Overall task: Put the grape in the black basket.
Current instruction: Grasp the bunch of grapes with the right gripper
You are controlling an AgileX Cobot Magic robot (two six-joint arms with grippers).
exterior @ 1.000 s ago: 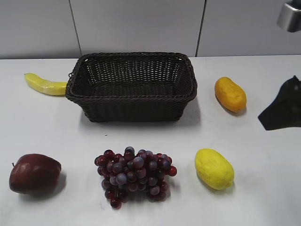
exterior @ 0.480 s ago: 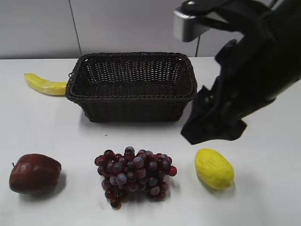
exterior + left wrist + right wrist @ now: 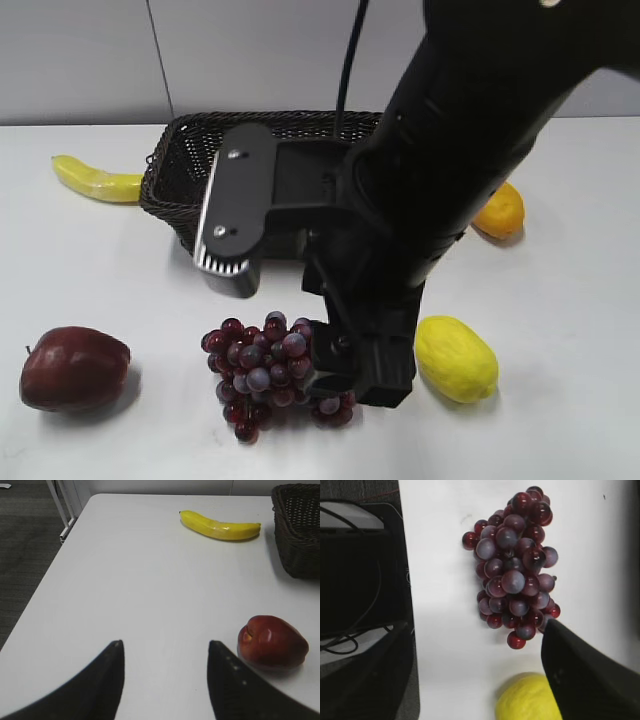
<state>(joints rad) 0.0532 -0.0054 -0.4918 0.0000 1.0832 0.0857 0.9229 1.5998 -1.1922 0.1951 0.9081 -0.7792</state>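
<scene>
The grape (image 3: 262, 372) lies as one bunch on the white table (image 3: 90, 270), at the near edge of the scene, between the dark red apple (image 3: 73, 367) on its left and a yellow fruit (image 3: 456, 357) on its right. It sits outside the black basket (image 3: 180, 170), which stands farther back at the table's middle. The right arm reaches across the centre and hides much of the basket; its right gripper (image 3: 345, 365) is low over the right end of the bunch. In the right wrist view the grape (image 3: 516, 562) fills the centre, one dark finger (image 3: 580, 675) sits beside its edge next to the yellow fruit (image 3: 527, 700), and the jaws stand spread with nothing between them. Contact with the bunch cannot be confirmed. The left gripper (image 3: 165, 680) hovers over bare table, jaws parted and empty, with the apple (image 3: 272, 641) just to one side. A banana (image 3: 95, 180) lies at the far left beside the basket, and an orange fruit (image 3: 500, 212) shows at far right.
</scene>
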